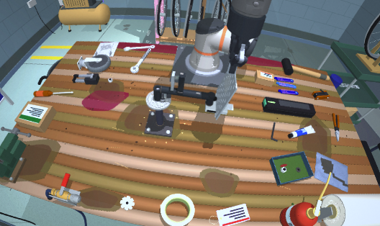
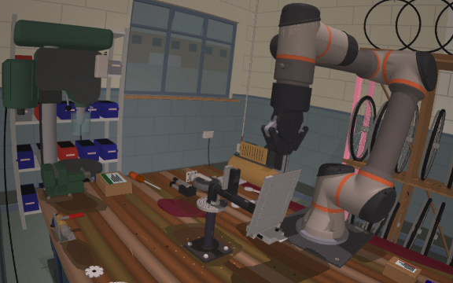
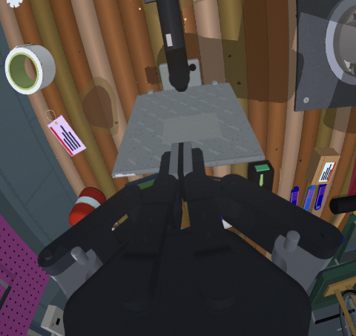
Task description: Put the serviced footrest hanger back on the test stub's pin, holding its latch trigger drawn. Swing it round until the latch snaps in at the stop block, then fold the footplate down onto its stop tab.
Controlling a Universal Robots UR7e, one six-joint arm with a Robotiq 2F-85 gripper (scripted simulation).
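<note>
The footrest hanger (image 1: 185, 93) (image 2: 232, 198) is a black tube seated on the test stub (image 1: 159, 112) (image 2: 210, 220) at the bench's middle, reaching right from the pin toward my base. Its grey footplate (image 1: 226, 93) (image 2: 273, 202) (image 3: 187, 128) stands tilted up at the tube's outer end. My gripper (image 1: 237, 61) (image 2: 282, 159) (image 3: 181, 154) is just above the plate's top edge, closed and holding nothing. The latch trigger and stop block are not clearly visible.
A cardboard box (image 1: 35, 114) sits near the left edge, with a red rag (image 1: 105, 99) between it and the stub. A black battery pack (image 1: 288, 106) lies right of the footplate. My arm's base (image 1: 205, 57) stands directly behind the hanger.
</note>
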